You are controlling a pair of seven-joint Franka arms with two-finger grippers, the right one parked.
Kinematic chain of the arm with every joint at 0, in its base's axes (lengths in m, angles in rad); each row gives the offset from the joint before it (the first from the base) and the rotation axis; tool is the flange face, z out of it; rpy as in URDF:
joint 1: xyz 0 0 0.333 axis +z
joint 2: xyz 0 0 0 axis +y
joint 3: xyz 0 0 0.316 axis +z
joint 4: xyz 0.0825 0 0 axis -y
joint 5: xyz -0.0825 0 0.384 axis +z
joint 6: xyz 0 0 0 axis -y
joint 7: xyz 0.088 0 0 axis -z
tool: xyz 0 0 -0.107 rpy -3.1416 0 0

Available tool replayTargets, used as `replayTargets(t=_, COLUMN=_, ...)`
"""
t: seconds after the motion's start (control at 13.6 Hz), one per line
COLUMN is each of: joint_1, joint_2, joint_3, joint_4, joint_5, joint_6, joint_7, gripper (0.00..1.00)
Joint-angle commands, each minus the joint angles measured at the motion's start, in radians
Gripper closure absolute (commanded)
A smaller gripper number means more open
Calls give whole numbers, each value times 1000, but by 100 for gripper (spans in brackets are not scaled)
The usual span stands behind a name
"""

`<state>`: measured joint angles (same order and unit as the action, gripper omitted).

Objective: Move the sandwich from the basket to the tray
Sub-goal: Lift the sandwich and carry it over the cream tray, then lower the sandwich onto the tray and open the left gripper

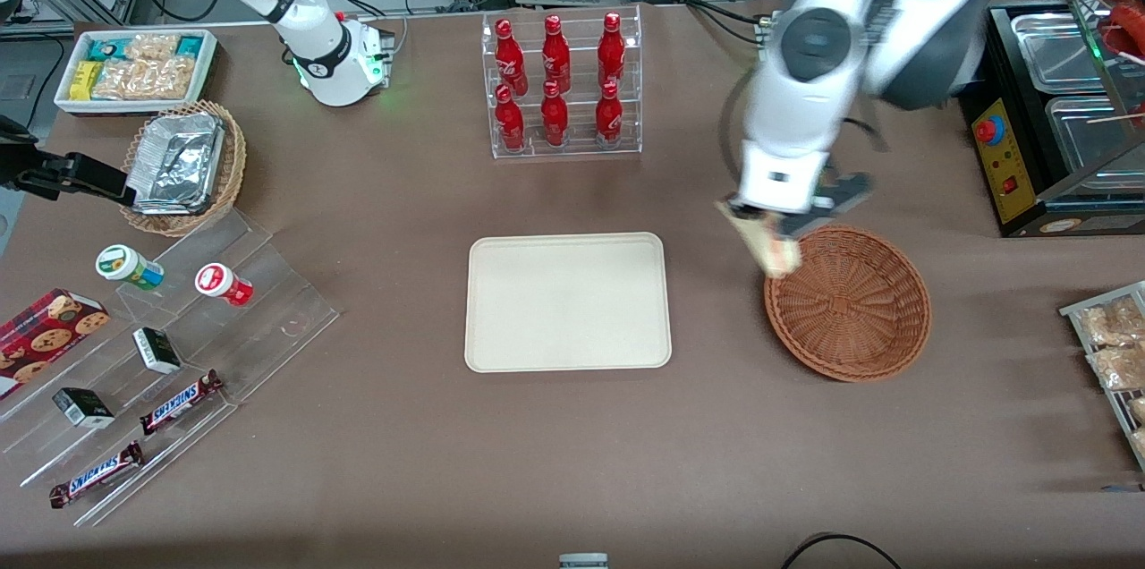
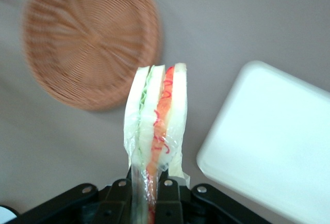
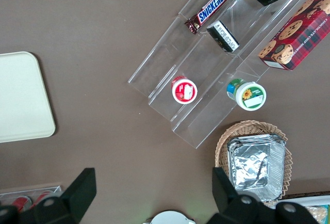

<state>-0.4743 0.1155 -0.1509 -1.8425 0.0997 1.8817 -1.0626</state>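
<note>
The table (image 1: pixel 376 462) is brown and flat, with dark machines and wires at the edge farthest from the front camera. Toward the parked arm's end sit a white bin of snacks (image 1: pixel 136 68), a light wicker basket with foil boxes (image 1: pixel 183 168), and clear steps (image 1: pixel 170 372) with candy bars, small boxes and two little cups. A clear rack of red bottles (image 1: pixel 561 86) stands in the middle, farther from the front camera than the tray (image 1: pixel 567 301). The cream tray lies flat with nothing on it.

My gripper (image 1: pixel 776 227) hangs in the air above the table, just over the rim of the round brown basket (image 1: pixel 848 302) on the side that faces the tray. My fingers are squeezed tight on the sandwich (image 1: pixel 767 247). It is lifted up out of the basket and hangs tilted from my fingers. In my wrist view the sandwich (image 2: pixel 157 126) shows white bread with green, orange and red stripes, in clear wrap.

The basket (image 2: pixel 90 38) has nothing in it. Bare brown table lies between the basket and the tray (image 2: pixel 273 146). The tray has a low rim and round corners.
</note>
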Motion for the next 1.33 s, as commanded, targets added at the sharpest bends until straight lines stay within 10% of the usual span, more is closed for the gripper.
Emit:
replayTargets(t=0.0, joint_1=-143, joint_2=230, joint_3=11, joint_4=219, joint_5=-6, joint_6=-26, joint_7=-28, gripper=100)
replayTargets(t=0.44, joint_1=-262, joint_2=636, joint_3=11, joint_4=591, joint_5=47, joint_6=-10, joint_7=28, gripper=100)
replayTargets(t=1.18, joint_1=-279, joint_2=771, joint_3=19, joint_4=606, joint_5=126, joint_6=212, joint_7=72, gripper=100)
replayTargets(t=1.25, joint_1=-277, joint_2=774, joint_3=19, joint_4=605, joint_5=141, joint_6=214, joint_7=73, gripper=70)
